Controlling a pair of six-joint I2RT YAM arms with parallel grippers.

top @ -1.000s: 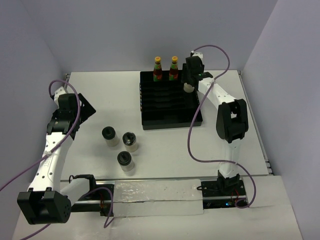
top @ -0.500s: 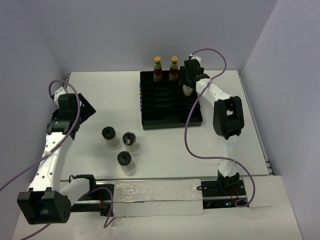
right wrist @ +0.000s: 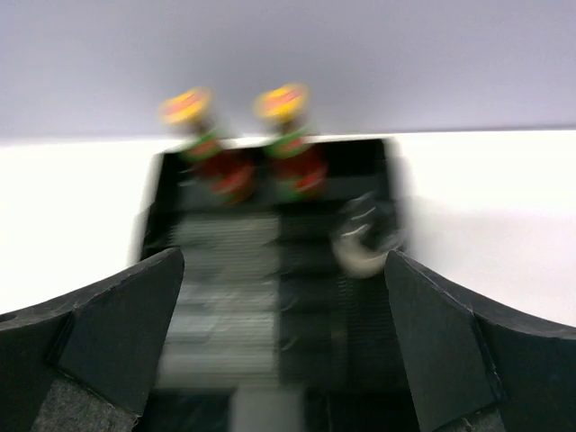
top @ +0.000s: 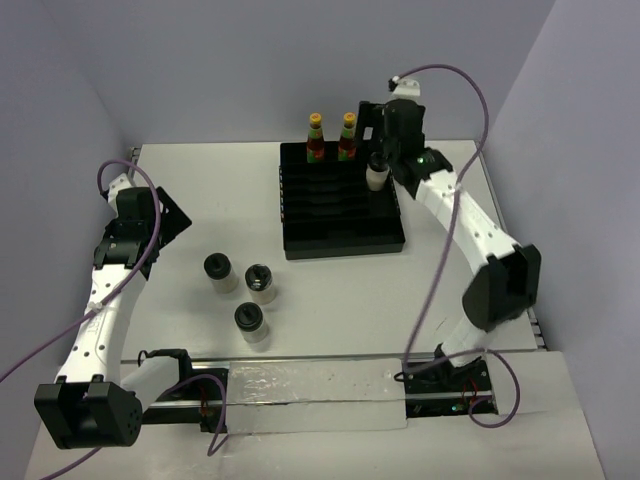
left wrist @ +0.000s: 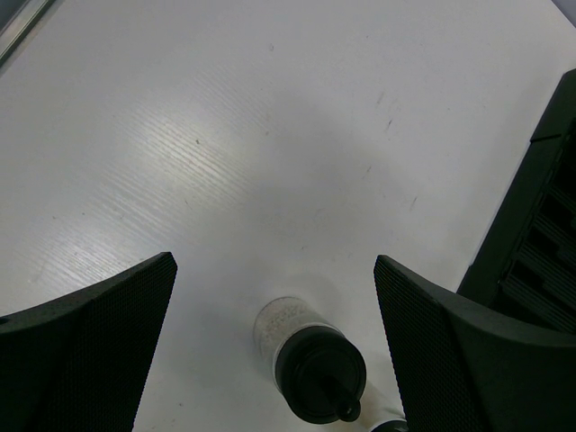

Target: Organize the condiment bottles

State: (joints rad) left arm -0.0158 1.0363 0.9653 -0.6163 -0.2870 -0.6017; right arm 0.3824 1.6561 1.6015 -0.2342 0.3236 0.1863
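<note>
- White tabletop [top: 480, 270] holds the black tray [top: 340, 240]; two sauce bottles [top: 316, 140] stand in its far row and one jar nearer, on the right
- Three loose jars [top: 259, 283] stand left of the tray
- My right hand [right wrist: 283, 255] hangs wide and empty over the tray's far row; my left hand [left wrist: 270, 261] is wide too
- I judge: grip a loose jar below its lid, keep it upright

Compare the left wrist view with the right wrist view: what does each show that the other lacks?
Only the left wrist: a loose jar standing on the table, near the tray edge.
Only the right wrist, blurred: two bottles at the tray's far end, and a tray jar to their right.
Both: tray, white table, and an open, empty gripper, the left gripper and the right gripper.
</note>
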